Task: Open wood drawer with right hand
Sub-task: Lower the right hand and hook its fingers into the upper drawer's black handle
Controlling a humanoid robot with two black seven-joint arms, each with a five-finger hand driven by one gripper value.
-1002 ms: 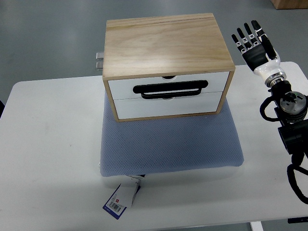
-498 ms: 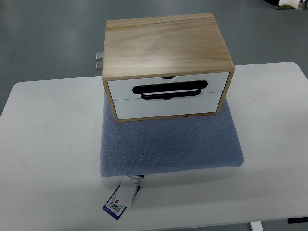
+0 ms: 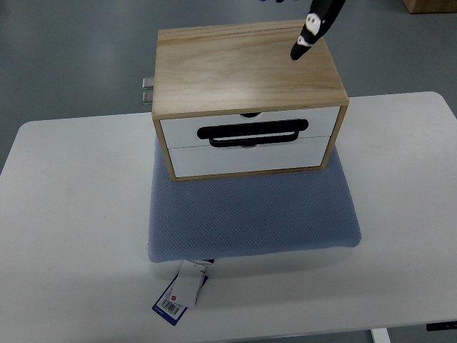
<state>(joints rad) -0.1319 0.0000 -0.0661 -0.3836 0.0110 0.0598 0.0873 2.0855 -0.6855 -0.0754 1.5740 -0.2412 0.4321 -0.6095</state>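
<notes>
A wooden drawer box (image 3: 246, 64) stands on a blue-grey pad (image 3: 250, 214) on the white table (image 3: 71, 214). Its front has two white drawer fronts, upper (image 3: 178, 128) and lower (image 3: 246, 158), both pushed in flush. A black bar handle (image 3: 253, 133) lies across the seam between them. Only a black-and-white tip of a hand (image 3: 308, 36) shows, coming in from the top edge above the box's back right corner. Its arm is out of view; the rest of the hand is hidden.
A white and blue tag (image 3: 178, 296) hangs off the pad's front left corner. A small metal fitting (image 3: 147, 90) sticks out behind the box's left side. A brown box corner (image 3: 428, 6) shows at the top right on the grey floor.
The right arm, at the table's right edge one second ago, lifted out of view; now a hand's tip has come in from the top edge over the box. The drawers have not moved.
</notes>
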